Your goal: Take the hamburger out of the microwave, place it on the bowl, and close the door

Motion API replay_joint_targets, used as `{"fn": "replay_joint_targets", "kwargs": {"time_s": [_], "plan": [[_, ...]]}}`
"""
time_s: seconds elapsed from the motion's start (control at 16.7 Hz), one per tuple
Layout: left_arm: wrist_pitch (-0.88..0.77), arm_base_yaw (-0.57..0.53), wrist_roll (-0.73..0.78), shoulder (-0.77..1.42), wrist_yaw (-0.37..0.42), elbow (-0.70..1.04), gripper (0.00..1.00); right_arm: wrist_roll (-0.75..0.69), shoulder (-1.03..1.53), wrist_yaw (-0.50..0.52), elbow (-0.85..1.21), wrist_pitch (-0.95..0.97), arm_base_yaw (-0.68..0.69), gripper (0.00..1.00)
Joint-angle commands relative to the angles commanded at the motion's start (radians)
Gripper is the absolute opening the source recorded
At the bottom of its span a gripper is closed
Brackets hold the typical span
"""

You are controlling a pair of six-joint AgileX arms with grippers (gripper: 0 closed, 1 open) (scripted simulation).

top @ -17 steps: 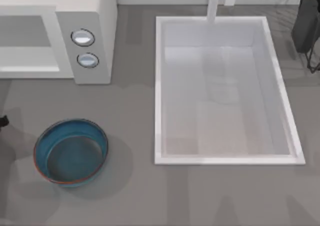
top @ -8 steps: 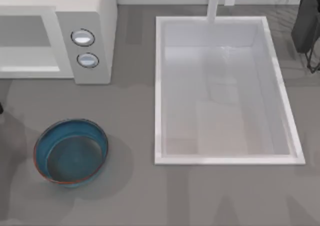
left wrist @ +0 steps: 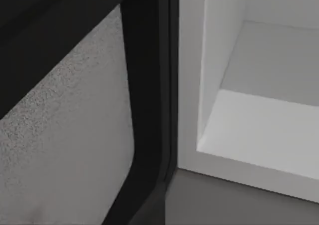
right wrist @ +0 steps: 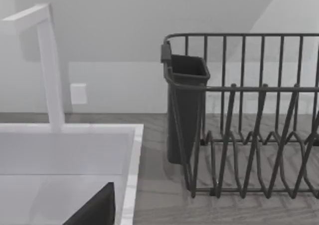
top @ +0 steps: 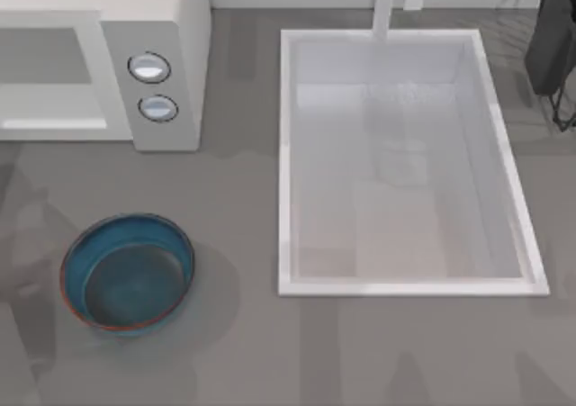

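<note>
Microwave at the bench's far left corner, two dials on its grey panel, cavity open at the left edge. Left wrist view sits close at that cavity, white walls and floor beside a dark frame; left claw state cannot tell. Bowl near the front left, nothing in it. Sink mid-right. Dish rack at the far right corner beside the sink; right claw cannot tell either.

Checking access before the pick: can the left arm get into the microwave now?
Probably yes: the door stands open and the microwave cavity lies open beside it, with nothing across the mouth.
</note>
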Motion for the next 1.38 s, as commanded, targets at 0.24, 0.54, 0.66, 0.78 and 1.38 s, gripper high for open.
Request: {"fn": "replay_joint_targets", "kwargs": {"time_s": [0.24,0.54,0.66,0.78,1.38], "plan": [[-0.047,0.0,0.0,-0.047,-0.001,0.004,0.0,0.0,0.0,0.0,0.0,0.0,0.0,1.0],[-0.073,-0.003,0.032,-0.029,0.026,0.027,0.0,0.0,0.0,0.0,0.0,0.0,0.0,1.0],[-0.139,-0.008,0.105,0.004,0.088,0.084,0.0,0.0,0.0,0.0,0.0,0.0,0.0,1.0],[-0.242,-0.016,0.218,0.049,0.174,0.16,0.0,0.0,0.0,0.0,0.0,0.0,0.0,1.0],[-1.167,-0.073,1.207,0.334,0.744,0.606,0.0,0.0,0.0,0.0,0.0,0.0,0.0,1.0]]}}
